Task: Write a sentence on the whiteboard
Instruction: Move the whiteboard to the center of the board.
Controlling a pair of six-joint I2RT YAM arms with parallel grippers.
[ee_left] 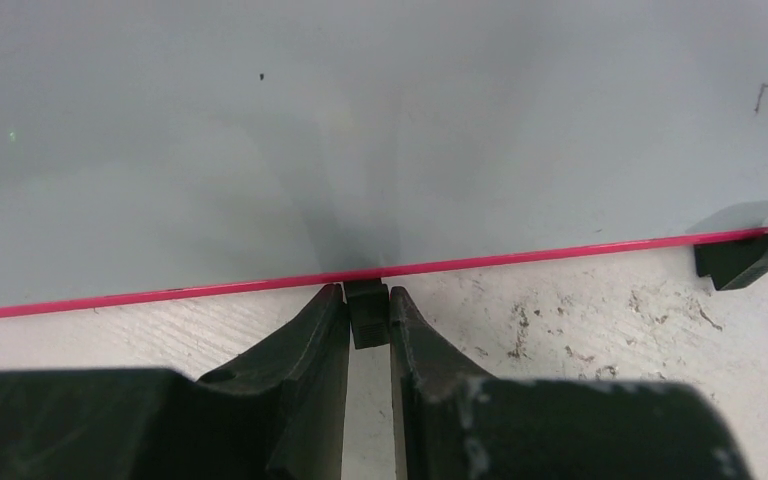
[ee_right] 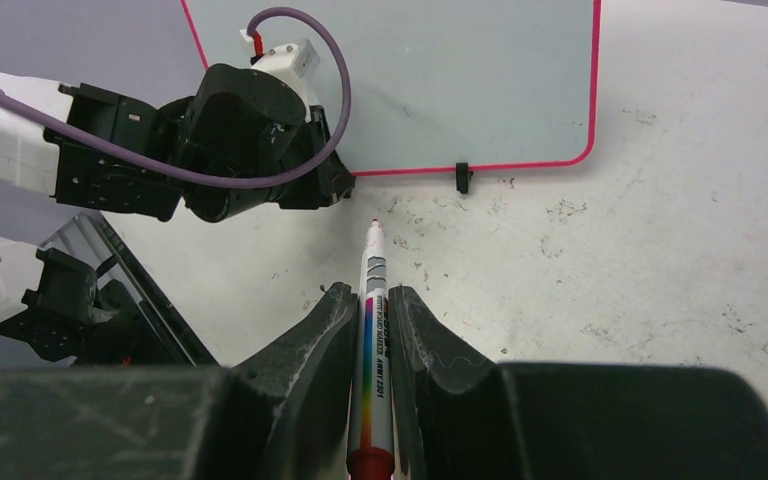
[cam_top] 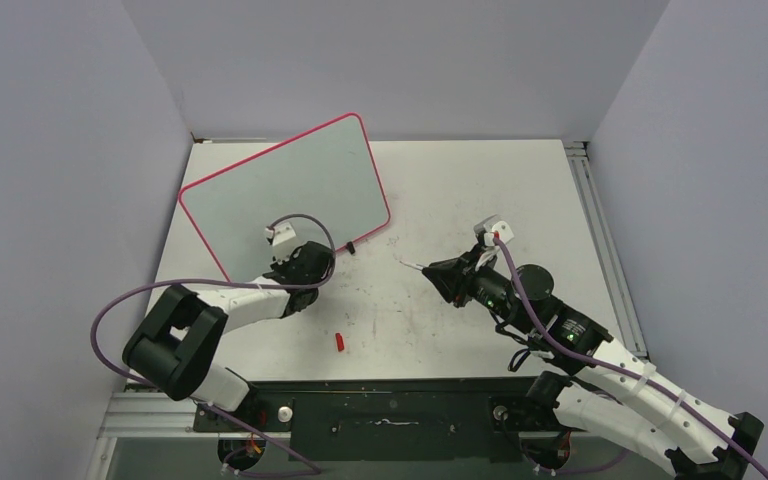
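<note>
Desk (cam_top: 480, 190), one: white top, scuffed and flecked with dark marks, grey walls on three sides

Whiteboard (cam_top: 290, 185), one: pale grey-white face, thin red-pink rim, rounded corners; lies at the far-left corner of the desk, turned askew, one corner reaching the left edge; face bare but for a few small specks

Arms, two: left arm (cam_top: 230, 300) reaches from the near edge to the whiteboard's near long edge; right arm (cam_top: 600, 350) comes in from the near-right corner and points left across the middle of the desk

Hands, two: left hand (ee_left: 367, 300), fingers drawn almost together and pressed on either side of one clip foot at the board's rim; right hand (ee_right: 370, 300), fingers closed on the marker's barrel, well apart from the board

Marker (ee_right: 374, 255), one: white barrel with a rainbow stripe and black print, red at the back end, tip uncovered and pointing toward the board's near edge, short of it

Clip feet, two, small and black, both on the near long edge of the board: clip foot (ee_left: 365, 312) held between the left fingers; other clip foot (ee_left: 745, 258) free, nearer the board's right corner

Small red piece (cam_top: 340, 341), one: lies loose on the desk near the near edge, between the two arms
</note>
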